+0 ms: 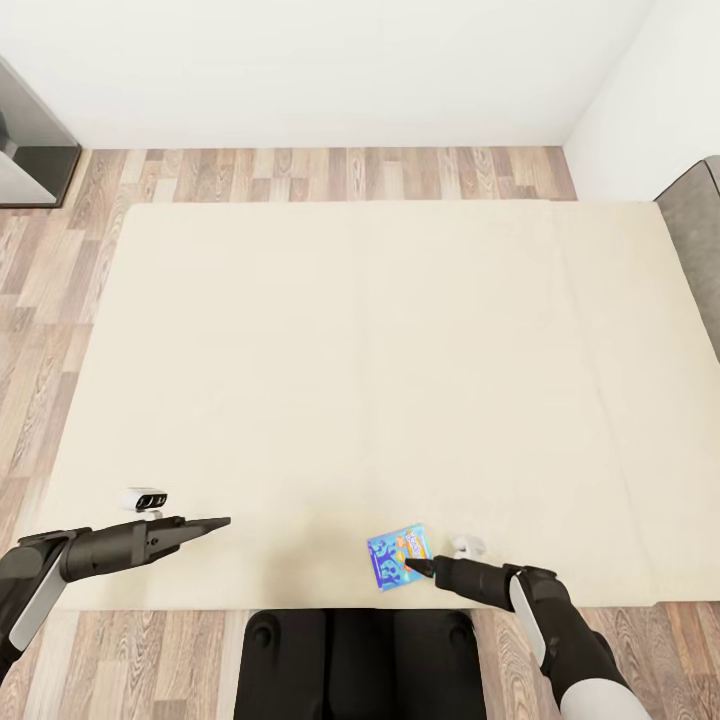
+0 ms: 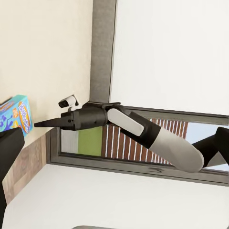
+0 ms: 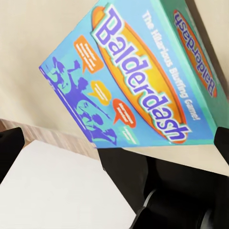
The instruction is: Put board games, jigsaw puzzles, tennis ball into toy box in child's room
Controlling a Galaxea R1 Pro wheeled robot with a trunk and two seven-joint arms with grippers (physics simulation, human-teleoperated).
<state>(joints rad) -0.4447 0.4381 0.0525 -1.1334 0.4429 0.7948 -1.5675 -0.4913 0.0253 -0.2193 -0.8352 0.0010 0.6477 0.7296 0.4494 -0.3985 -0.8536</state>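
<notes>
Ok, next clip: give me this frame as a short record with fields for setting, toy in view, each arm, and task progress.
setting: bed with plain cream mattress, wood-plank floor around it
toy in view: blue board game lettered Balderdash, near the bed's edge closest to the robot
right gripper: tip at the game's edge; grip cannot be told
left gripper: over the bed, apart from the game, holding nothing
task progress: this game not yet in the toy box

We read "Balderdash" on the blue board game (image 3: 138, 81) lid and again along its side; beside the title, "The Hilarious Bluffing Game!"
</notes>
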